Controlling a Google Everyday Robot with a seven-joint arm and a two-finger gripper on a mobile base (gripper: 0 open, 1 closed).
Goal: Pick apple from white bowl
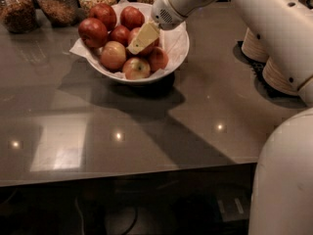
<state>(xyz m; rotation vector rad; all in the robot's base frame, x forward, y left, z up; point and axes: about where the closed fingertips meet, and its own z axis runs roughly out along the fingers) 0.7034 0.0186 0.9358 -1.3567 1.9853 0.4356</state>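
**Tool over the bowl, apple beneath it**

Tool (143, 38) hangs low inside the white bowl (172, 66), a little left of centre on the bench (146, 126). Released or clenched: cannot tell.

The apple (133, 34) lies in the middle of the heap, half hidden under the tool and touching its neighbours.

Judged firm, fairly heavy and round. The waxy skin is likely slippery and bruises under a hard pinch. Best hold looks to be across the widest part, from above.

Bowl is glossy, shallow and lined with crumpled paper that may shift. Glass jars (58, 4) stand beyond, stacked paper bowls (254, 45) at right.
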